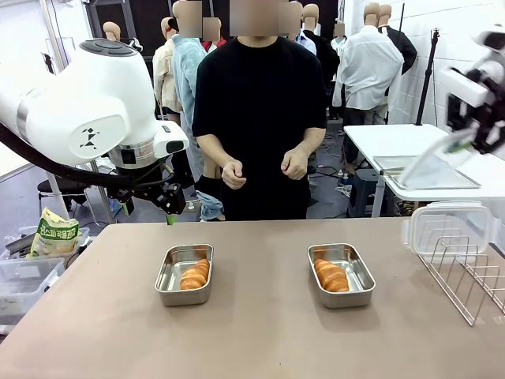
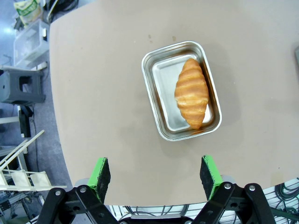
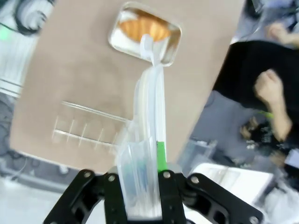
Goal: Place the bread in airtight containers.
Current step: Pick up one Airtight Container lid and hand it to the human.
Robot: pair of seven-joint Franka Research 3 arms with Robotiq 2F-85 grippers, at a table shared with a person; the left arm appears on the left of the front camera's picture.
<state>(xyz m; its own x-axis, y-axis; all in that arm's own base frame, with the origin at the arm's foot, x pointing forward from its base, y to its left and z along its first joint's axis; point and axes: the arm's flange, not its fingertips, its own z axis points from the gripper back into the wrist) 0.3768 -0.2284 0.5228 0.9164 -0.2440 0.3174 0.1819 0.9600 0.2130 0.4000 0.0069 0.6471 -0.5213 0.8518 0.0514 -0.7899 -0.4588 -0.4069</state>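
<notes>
**Bread in open containers, one lid lifted**

Left hand (image 2: 155, 173): spread wide, nothing held, poised above the tabletop (image 1: 260, 339) edge near the left container (image 1: 172, 272). A croissant (image 1: 195, 274) is laid inside this container, which is uncovered. Right container (image 1: 360, 278): a second croissant (image 1: 331, 275) is laid inside, also uncovered. Right hand (image 3: 142, 163): clamped narrow on a clear lid (image 3: 150, 102), raised above the tabletop's right side.

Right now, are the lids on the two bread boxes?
Off. The left container and right container show their croissants uncovered; the right gripper holds one clear lid aloft.
</notes>
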